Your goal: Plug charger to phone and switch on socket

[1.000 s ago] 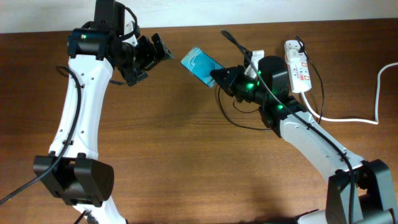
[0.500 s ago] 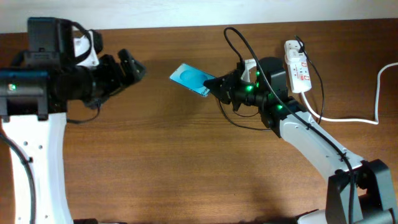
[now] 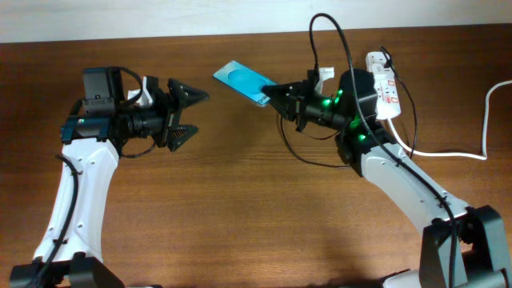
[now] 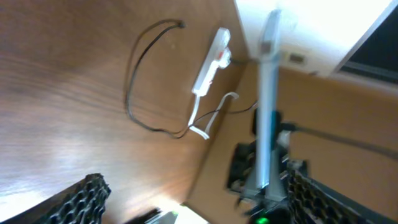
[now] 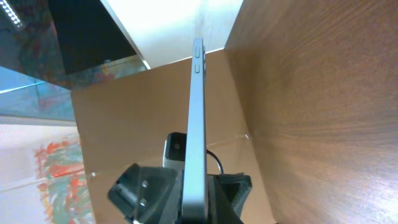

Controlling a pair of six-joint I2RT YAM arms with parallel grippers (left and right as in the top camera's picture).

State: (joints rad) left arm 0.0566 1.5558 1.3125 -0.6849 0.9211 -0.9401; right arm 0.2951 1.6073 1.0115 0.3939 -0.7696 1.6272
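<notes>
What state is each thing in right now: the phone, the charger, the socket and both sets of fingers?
phone: held at one end by the right fingers, no cable in it.
charger: loose on the table, tip free.
socket: lying on the table; switch position too small to tell.
left fingers: open, empty.
right fingers: shut on the phone.

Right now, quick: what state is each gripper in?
Left gripper: open, holding nothing.
Right gripper: closed on the phone.
</notes>
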